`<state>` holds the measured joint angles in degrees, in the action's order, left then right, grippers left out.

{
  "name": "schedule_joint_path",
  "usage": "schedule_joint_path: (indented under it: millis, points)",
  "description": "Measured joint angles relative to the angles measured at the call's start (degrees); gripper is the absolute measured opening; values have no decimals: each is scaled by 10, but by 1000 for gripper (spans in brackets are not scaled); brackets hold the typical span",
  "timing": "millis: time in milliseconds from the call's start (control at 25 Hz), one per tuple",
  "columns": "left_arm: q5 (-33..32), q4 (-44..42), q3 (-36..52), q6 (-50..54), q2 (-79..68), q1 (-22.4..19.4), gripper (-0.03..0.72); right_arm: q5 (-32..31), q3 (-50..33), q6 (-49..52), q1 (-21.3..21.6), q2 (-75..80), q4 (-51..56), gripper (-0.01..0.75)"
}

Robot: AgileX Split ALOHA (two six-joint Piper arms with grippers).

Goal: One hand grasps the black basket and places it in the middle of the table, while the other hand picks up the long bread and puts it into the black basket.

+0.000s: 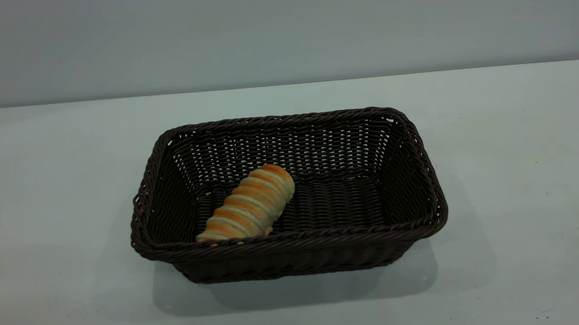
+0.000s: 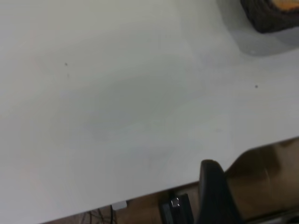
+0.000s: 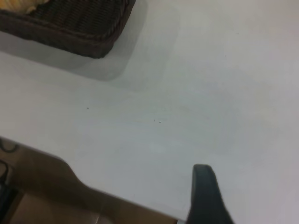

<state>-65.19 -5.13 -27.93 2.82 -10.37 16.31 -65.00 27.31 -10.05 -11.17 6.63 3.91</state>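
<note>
The black basket (image 1: 287, 195) stands on the table (image 1: 518, 170) near its middle. The long bread (image 1: 248, 203) lies tilted inside it, at the left front of its floor, one end against the front wall. Neither gripper shows in the exterior view. In the left wrist view a dark part of my left gripper (image 2: 212, 191) hangs over the table's edge, far from the basket's corner (image 2: 273, 16) and a sliver of bread (image 2: 286, 3). In the right wrist view part of my right gripper (image 3: 204, 193) is over bare table, apart from the basket (image 3: 70, 23) and the bread (image 3: 18, 4).
The tabletop runs wide and bare on both sides of the basket, with a few tiny dark specks (image 3: 157, 122). A grey wall stands behind it. Brown floor (image 2: 261, 172) shows beyond the table's edge in both wrist views.
</note>
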Motion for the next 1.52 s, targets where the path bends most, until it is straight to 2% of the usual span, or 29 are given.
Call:
schedule_joint_path:
  millis: [920,1000,1200,1520]
  points:
    - [5,8,1,-1,4,-4,466,0,0,1,6,-1,0,496]
    - [5,9,1,-1,13,-24,466,0,0,1,27,-4,0,496]
    - [5,9,1,-1,73,-108,466,0,-1,1,93,-44,0,496]
    - [4,8,1,-1,116,-122,466,-1,-1,1,106,-76,0,496]
